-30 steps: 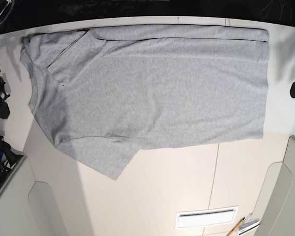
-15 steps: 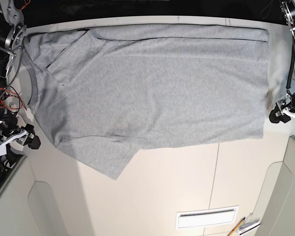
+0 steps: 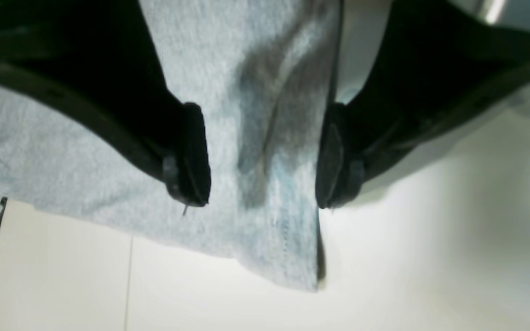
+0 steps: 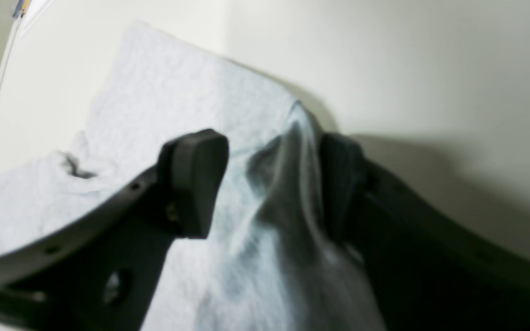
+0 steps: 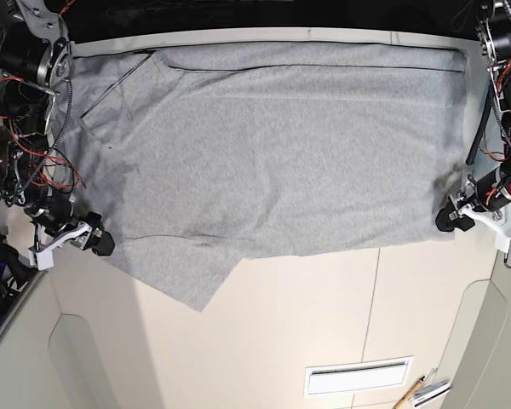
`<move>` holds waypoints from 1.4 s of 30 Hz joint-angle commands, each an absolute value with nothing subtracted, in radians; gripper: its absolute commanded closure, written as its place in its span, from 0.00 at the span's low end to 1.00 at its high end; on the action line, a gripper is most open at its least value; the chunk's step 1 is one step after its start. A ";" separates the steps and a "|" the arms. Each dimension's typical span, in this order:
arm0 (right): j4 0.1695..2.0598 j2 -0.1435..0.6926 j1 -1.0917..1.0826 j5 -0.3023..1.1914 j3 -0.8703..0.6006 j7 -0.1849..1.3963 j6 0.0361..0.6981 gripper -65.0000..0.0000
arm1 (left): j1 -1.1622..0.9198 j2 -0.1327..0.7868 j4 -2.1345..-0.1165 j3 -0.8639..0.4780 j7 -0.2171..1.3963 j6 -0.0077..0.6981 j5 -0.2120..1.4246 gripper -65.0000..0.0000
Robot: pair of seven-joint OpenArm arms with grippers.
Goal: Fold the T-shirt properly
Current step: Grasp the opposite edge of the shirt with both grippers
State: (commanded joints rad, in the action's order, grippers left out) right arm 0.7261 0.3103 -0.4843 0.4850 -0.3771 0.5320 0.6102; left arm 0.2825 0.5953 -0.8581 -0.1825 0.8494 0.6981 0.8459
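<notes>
T-shirt point(image 5: 272, 145) spread flat across cream table point(image 5: 324, 324).

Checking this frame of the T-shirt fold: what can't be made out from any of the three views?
- Printed side of the T-shirt: no lettering shows in any view.
- Left pincer: open over the hem corner; the blurred wrist view hides whether its pads touch cloth.
- Right pincer: open around a raised fold; contact lost to blur.
- Base view: both pincers too small to read, arms cut off by the edges.
</notes>
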 joint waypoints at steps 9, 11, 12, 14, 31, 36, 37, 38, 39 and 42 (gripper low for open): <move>0.726 0.310 -0.484 0.486 -0.377 0.561 0.610 0.84 | 0.282 0.589 -0.858 -0.183 0.857 0.698 0.825 0.76; 0.726 0.310 -0.484 0.486 -0.377 0.561 0.610 1.00 | 0.282 0.587 -0.858 -0.183 0.857 0.698 0.826 0.93; 0.726 0.311 -0.484 0.485 -0.377 0.562 0.611 1.00 | 0.283 0.588 -0.858 -0.183 0.857 0.698 0.826 0.99; 0.730 0.316 -0.484 0.487 -0.377 0.574 0.611 1.00 | 0.287 0.592 -0.859 -0.184 0.857 0.698 0.827 1.00; 1.300 0.440 -0.091 0.741 -0.381 0.776 0.623 1.00 | 0.012 0.704 -1.343 -0.297 1.061 0.698 1.013 1.00; 1.328 0.447 0.001 0.741 -0.381 0.791 0.609 1.00 | -0.077 0.698 -1.368 -0.296 1.073 0.698 1.013 1.00; 1.328 0.445 0.012 0.742 -0.381 0.778 0.609 1.00 | -0.088 0.698 -1.368 -0.296 1.068 0.698 1.013 1.00; 1.327 0.443 0.015 0.741 -0.381 0.766 0.608 1.00 | -0.091 0.696 -1.368 -0.296 1.062 0.698 1.013 1.00; 1.328 0.440 0.014 0.741 -0.381 0.766 0.606 1.00 | -0.092 0.696 -1.368 -0.296 1.058 0.698 1.013 1.00; 1.328 0.434 0.011 0.742 -0.384 0.768 0.606 0.80 | -0.092 0.696 -1.368 -0.296 1.055 0.698 1.013 1.00</move>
